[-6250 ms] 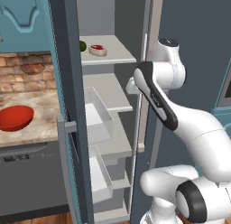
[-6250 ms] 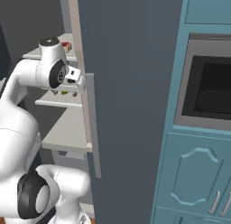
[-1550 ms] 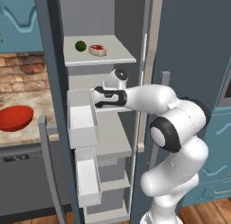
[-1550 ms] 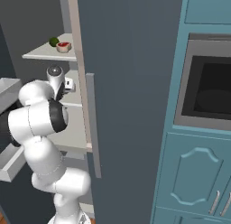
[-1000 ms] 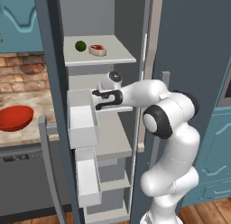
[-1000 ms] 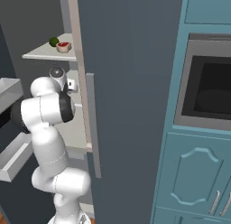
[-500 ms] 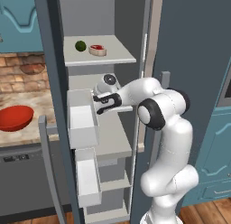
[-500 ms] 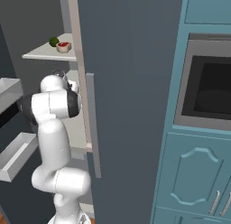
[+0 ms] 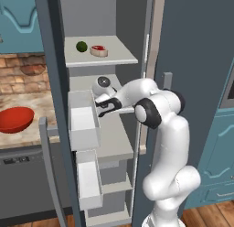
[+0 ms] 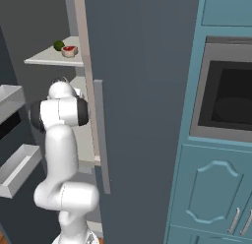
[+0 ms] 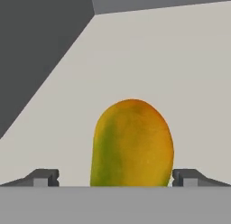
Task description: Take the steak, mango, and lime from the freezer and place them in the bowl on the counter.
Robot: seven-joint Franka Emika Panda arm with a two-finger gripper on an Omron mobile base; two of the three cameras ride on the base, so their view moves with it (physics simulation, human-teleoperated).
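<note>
A yellow mango [image 11: 132,144] with a green streak lies on a light grey freezer shelf. It sits close in front of my open gripper [image 11: 115,179], between the two fingertips [image 11: 43,177], which stand apart from it on both sides. In the left base view my gripper [image 9: 102,108] reaches into the freezer [image 9: 50,75] at the second shelf. One shelf higher lie the dark green lime [image 9: 81,46] and the steak [image 9: 98,50], which also show as lime [image 10: 59,45] and steak [image 10: 69,51]. The red bowl [image 9: 13,119] sits on the counter [image 9: 32,100] at the left.
Two white drawers [image 9: 83,123] [image 9: 89,178] stick out of the freezer below and left of my hand. The open freezer door [image 10: 133,90] stands left of the arm, the other, closed door at the right. A dishwasher [image 9: 23,185] sits under the counter.
My arm has folded closer to the freezer, and the hand has moved slightly lower and deeper along the second shelf. The jaws stay open. Lime, steak and bowl have not moved.
</note>
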